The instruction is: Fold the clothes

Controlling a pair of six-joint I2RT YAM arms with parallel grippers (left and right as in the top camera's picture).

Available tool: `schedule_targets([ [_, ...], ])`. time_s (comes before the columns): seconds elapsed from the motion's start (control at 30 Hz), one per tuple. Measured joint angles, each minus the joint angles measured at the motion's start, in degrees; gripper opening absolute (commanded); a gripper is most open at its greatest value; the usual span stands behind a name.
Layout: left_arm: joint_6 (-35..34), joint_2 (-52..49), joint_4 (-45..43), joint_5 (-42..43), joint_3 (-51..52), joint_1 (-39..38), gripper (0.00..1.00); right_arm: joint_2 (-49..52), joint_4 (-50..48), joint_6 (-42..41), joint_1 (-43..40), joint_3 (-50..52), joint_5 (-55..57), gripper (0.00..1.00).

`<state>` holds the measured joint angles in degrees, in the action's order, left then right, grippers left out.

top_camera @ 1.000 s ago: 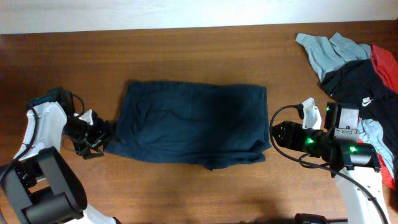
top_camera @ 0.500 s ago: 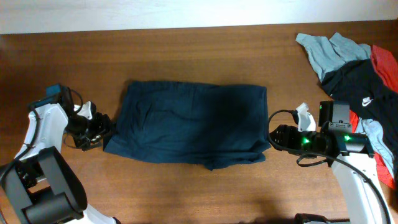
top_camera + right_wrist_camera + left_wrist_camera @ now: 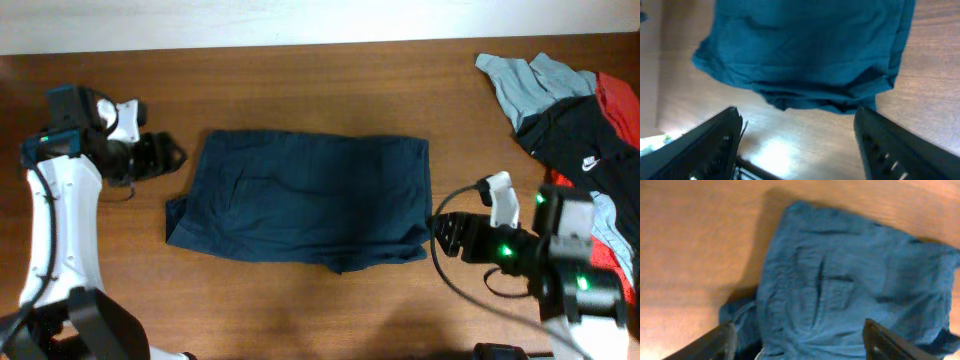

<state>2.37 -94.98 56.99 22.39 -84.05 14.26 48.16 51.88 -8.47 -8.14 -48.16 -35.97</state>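
**Plainly soft cloth, and both grippers empty**

Nearest, toward the table's (image 3: pixel 300 315) front right, the right gripper (image 3: pixel 440 238) hangs with its jaws spread wide and nothing between them; the right wrist view shows only cloth and wood beyond the fingers.

At the middle of the table lie the shorts (image 3: pixel 310 200), dark navy and spread flat as a rough rectangle; the weave looks matte and faintly creased, with a short stitched seam showing in the left wrist view; along the side nearer the table's front the edges sit in stacked layers, and a small lump of cloth pokes out there.

I judge them light and limp, with no stiffness to hold a shape; lifted by one point they would likely sag and bunch, so a hold at two corners, pinching every layer at once, seems soundest; nothing about them looks fragile or slippery.

Farther back, toward the table's left end, the left gripper (image 3: pixel 172 158) is likewise wide open and holds nothing, standing clear of the cloth.

Farthest, at the table's back right corner, sits a loose heap: a grey garment (image 3: pixel 520 80), a black garment (image 3: pixel 575 135) with a white logo, and a red garment (image 3: pixel 618 100), all crumpled and overlapping; the tabletop itself is smooth brown wood grain.
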Motion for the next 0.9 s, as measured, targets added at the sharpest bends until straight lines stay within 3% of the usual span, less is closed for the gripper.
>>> schedule_targets([
  [0.17, 2.21, 1.25, -2.97, 3.21, -0.09, -3.37, 0.97, -6.54, 0.00, 0.11, 0.00, 0.00, -0.68, 0.99],
  [0.23, 2.82, 1.25, -1.27, 3.63, -0.09, -4.20, 0.97, -6.71, -0.13, 0.20, 0.00, 0.00, -1.99, 0.87],
  [0.27, 2.67, 1.25, -0.66, 3.39, -0.09, -4.46, 0.98, -6.71, -0.13, 0.66, 0.00, 0.00, -2.16, 0.86],
  [0.37, -0.98, 1.25, 4.42, -0.81, -0.09, -5.42, 0.98, -5.64, 1.44, 1.14, 0.00, 0.00, -2.43, 1.00],
  [0.63, -8.09, 1.25, 16.26, -4.74, 2.10, 6.12, 0.99, 4.68, 3.67, 1.44, 0.00, 0.00, 0.98, 0.99],
  [0.73, -8.90, 1.46, 13.33, -3.28, 9.75, 10.10, 0.99, 8.70, 3.26, 1.49, 0.00, 0.00, 1.22, 0.99],
  [0.9, -9.81, 1.44, 5.33, -1.99, 23.23, 10.25, 0.99, 11.78, 2.54, 1.88, 0.00, 0.00, 1.44, 0.99],
])
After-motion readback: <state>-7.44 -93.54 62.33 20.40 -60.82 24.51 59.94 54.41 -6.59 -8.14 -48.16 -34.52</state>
